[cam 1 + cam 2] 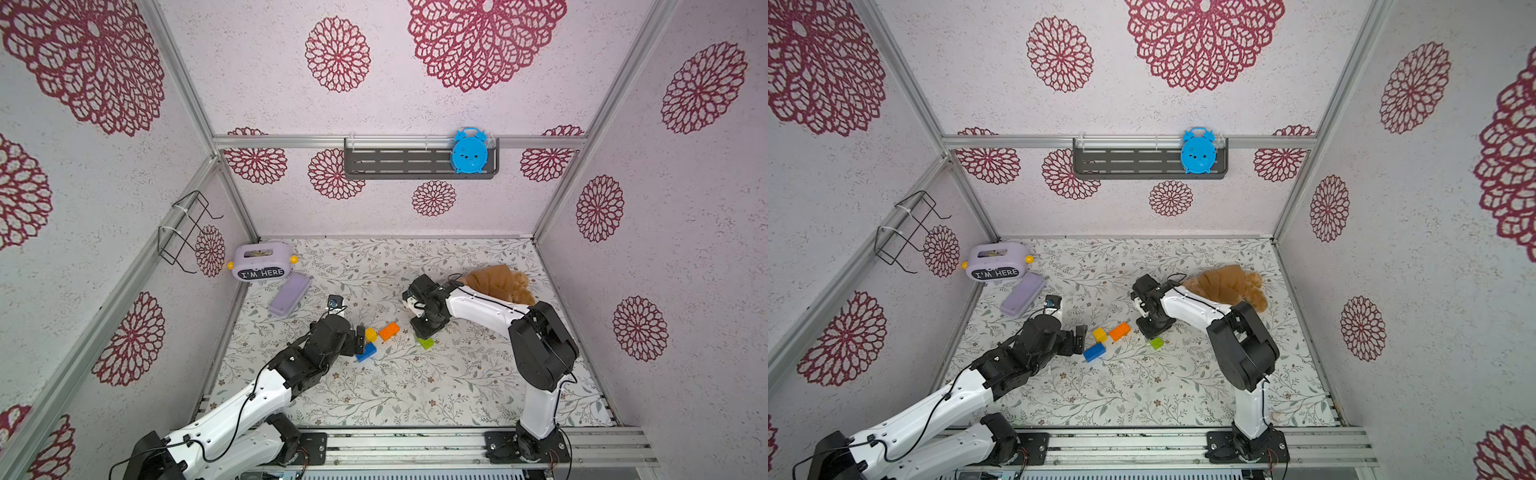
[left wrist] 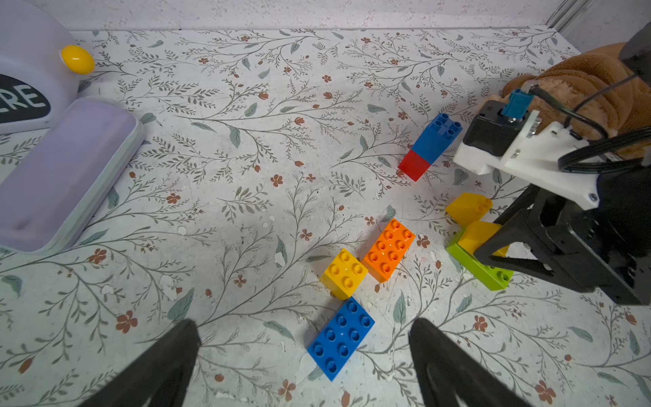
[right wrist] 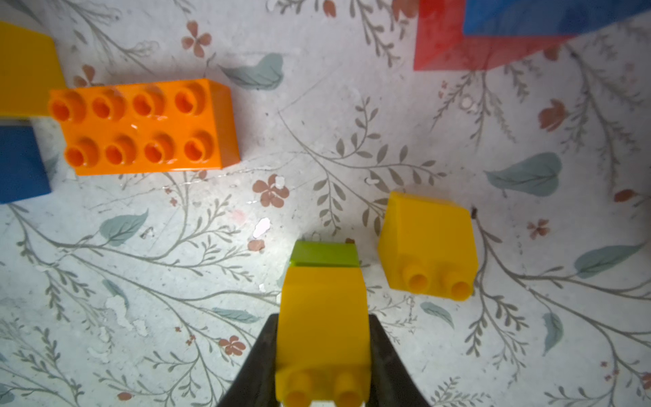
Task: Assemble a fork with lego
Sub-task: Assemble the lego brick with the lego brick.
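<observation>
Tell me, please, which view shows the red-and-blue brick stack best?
The left wrist view: the red-and-blue stack lies whole and sharp, studs visible on its blue end. The right wrist view catches only a blurred corner at the picture's edge. In both top views it does not show; the right arm seems to cover it.

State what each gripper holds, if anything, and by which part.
The right gripper clamps a yellow sloped brick by its opposite sides, atop a green brick. The left gripper is open and empty.

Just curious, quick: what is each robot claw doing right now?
Left gripper: open, holding nothing.
Right gripper: closed on a small yellow sloped plastic brick.
</observation>
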Robot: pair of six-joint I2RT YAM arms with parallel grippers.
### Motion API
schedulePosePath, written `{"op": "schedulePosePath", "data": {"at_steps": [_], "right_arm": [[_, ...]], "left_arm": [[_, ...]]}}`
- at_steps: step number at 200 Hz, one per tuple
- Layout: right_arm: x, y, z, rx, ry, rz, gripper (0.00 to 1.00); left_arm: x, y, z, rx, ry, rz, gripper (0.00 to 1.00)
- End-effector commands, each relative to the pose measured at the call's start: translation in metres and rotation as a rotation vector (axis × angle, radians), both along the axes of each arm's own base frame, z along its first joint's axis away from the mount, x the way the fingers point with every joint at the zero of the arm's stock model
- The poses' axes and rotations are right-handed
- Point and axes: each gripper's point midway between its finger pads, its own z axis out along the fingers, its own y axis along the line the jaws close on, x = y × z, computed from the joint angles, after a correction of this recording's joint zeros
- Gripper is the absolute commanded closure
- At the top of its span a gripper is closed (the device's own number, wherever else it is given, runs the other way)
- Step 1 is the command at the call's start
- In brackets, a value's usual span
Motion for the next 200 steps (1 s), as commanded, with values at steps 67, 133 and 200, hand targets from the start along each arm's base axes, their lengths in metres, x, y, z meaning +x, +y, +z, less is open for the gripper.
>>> {"op": "schedulePosePath", "data": {"at_steps": [67, 133, 200], "right_arm": [[0.001, 0.001, 0.030, 0.006, -0.041, 0.018, 0.76], [-0.010, -0.006, 0.008, -0.019, -0.010, 0.015, 0.76], [-0.021, -0.015, -0.010, -0.058, 0.029, 0.039, 0.76]], "left_arm": [[0.004, 0.001, 0.011, -0.019, -0.024, 0.011, 0.03], [0.004, 0.001, 0.011, -0.014, -0.024, 0.010, 0.03], [0.004, 0.002, 0.011, -0.011, -0.023, 0.014, 0.03]]}}
